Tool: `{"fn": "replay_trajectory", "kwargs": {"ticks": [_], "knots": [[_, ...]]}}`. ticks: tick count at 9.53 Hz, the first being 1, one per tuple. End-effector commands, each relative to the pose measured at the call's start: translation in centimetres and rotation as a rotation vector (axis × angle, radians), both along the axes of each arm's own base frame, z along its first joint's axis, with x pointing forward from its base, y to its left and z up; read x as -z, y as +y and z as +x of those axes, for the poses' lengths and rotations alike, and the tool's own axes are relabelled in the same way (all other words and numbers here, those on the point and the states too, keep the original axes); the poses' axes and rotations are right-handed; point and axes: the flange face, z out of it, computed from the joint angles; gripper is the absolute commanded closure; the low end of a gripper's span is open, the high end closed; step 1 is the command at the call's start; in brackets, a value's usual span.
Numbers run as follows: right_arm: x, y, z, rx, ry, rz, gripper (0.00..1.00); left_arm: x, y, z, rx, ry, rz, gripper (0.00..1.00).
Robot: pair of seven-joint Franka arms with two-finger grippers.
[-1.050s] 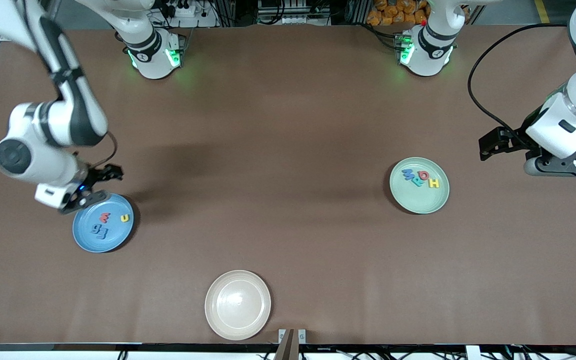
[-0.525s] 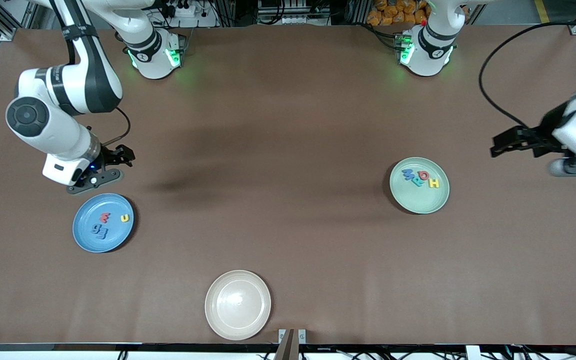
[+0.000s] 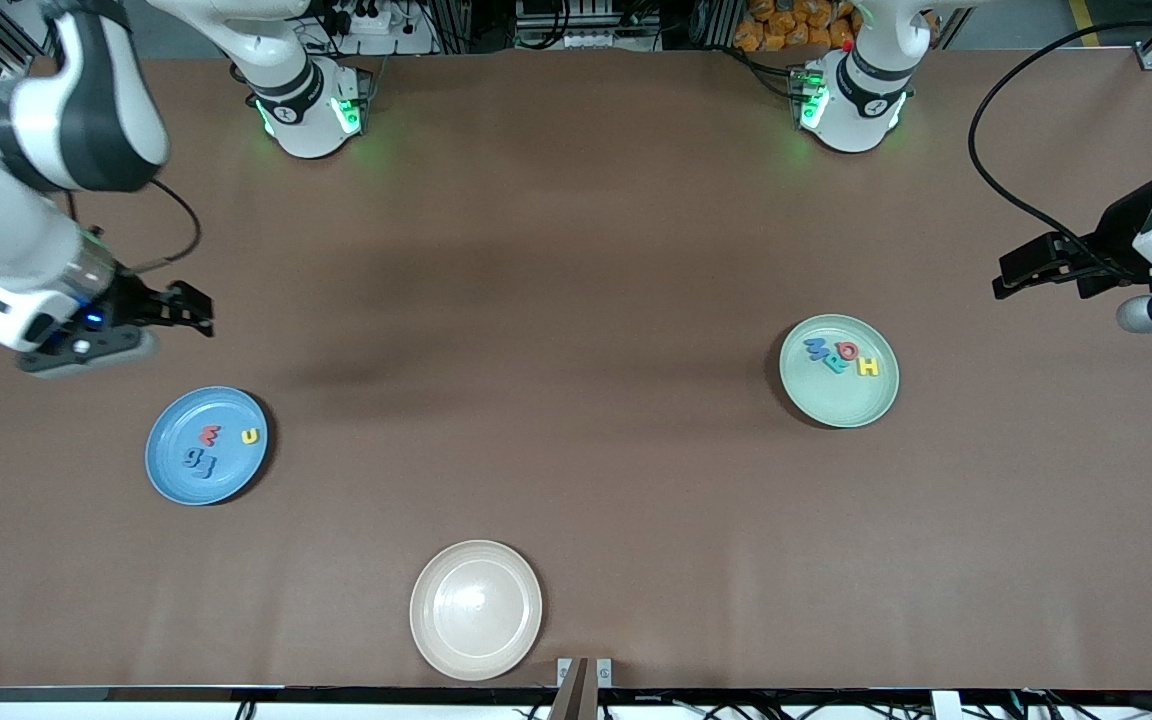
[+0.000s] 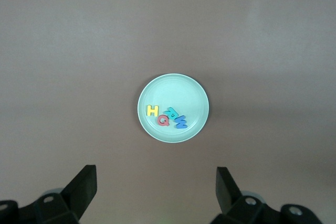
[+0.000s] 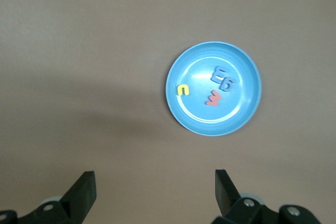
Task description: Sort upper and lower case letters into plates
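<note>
Your sorting looks done: four letters (image 3: pixel 204 449) lie in the blue plate (image 3: pixel 168 475) toward the right arm's end of the tabletop (image 3: pixel 576 300), and four more letters (image 3: pixel 841 357) in the green plate (image 3: pixel 861 405) toward the left arm's end. The cream plate (image 3: pixel 476 610), nearest the front camera, holds nothing. Your right gripper (image 3: pixel 191 308) hangs over bare tabletop beside the blue plate, jaws wide and empty; your left gripper (image 3: pixel 1021 272) hangs over bare tabletop near the green plate, jaws likewise wide and empty. The risk now is a low sweep that clips a plate rim and spills letters.
</note>
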Motion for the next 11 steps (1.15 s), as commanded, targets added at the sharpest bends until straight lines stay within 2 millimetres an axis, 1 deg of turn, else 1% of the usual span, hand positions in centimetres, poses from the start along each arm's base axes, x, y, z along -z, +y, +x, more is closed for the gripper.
{"fn": "replay_trajectory", "kwargs": {"ticks": [1, 2, 3, 4, 5, 7, 9, 11], "knots": [[-6.7, -0.9, 0.1, 0.149, 0.004, 0.018, 0.0, -0.4, -0.3, -0.8, 0.003, 0.0, -0.002, 0.0], [-9.4, -0.8, 0.0, 0.186, 0.002, 0.016, 0.0, -0.3, -0.2, -0.8, 0.008, -0.001, 0.02, 0.0], [-12.3, -1.6, -0.2, 0.2, -0.013, 0.017, 0.0, -0.4, -0.2, -0.8, 0.008, -0.003, 0.026, 0.0], [-14.4, -1.9, -0.5, 0.197, -0.013, 0.017, 0.0, -0.4, -0.2, -0.8, 0.009, -0.003, 0.026, 0.0], [-15.6, -1.9, -0.9, 0.195, -0.012, 0.017, 0.0, -0.4, -0.2, -0.8, 0.011, -0.004, 0.027, 0.0], [-17.0, -2.0, -1.3, 0.195, -0.016, 0.018, 0.0, -0.4, -0.1, -0.8, 0.039, -0.007, 0.026, 0.0], [-17.7, -1.9, -1.4, 0.194, -0.022, 0.018, 0.0, -0.3, -0.1, -0.7, 0.04, -0.006, 0.025, 0.0], [-17.8, -1.9, -1.4, 0.194, -0.024, 0.02, 0.0, -0.4, -0.1, -0.7, 0.04, -0.007, 0.025, 0.0]]}}
